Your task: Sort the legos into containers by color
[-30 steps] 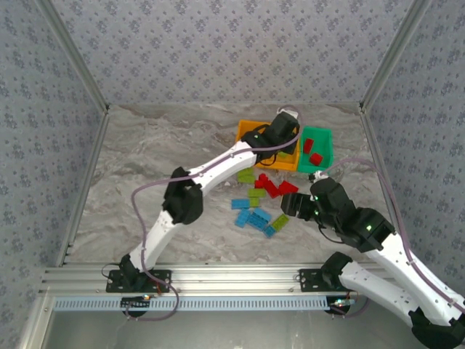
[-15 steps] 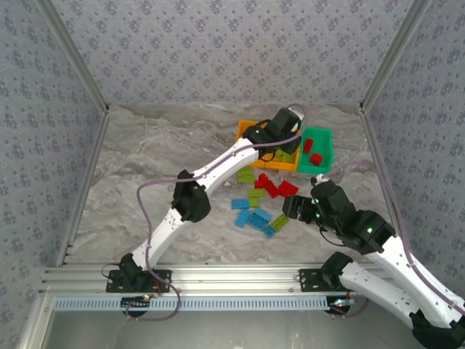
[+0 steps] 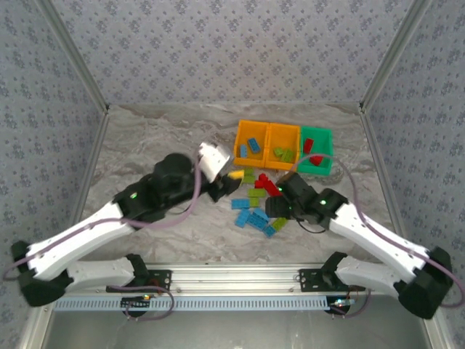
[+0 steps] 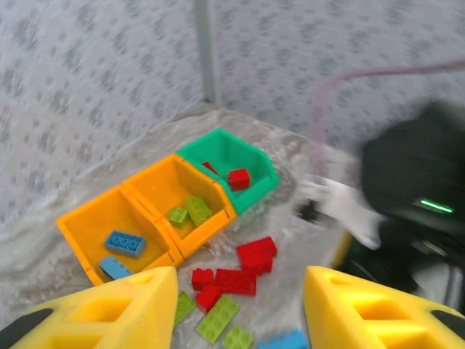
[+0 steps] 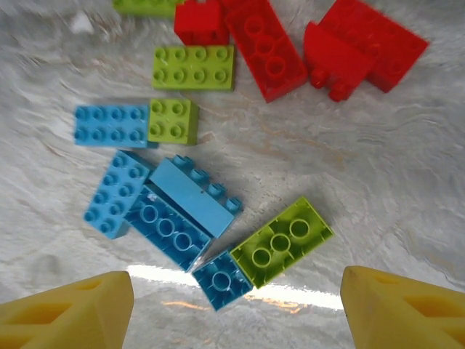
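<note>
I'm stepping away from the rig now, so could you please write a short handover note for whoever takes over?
Left gripper: open, empty, raised near the pile, facing the bins.
Right gripper: open, empty, hovering over the loose pile.
Bins stand in a row beyond the pile.
Done: left orange bin holds two blue bricks, middle orange bin holds green bricks, green bin holds red bricks.
Left: blue, green and red bricks lie mixed on the table; sort each into its matching bin.
</note>
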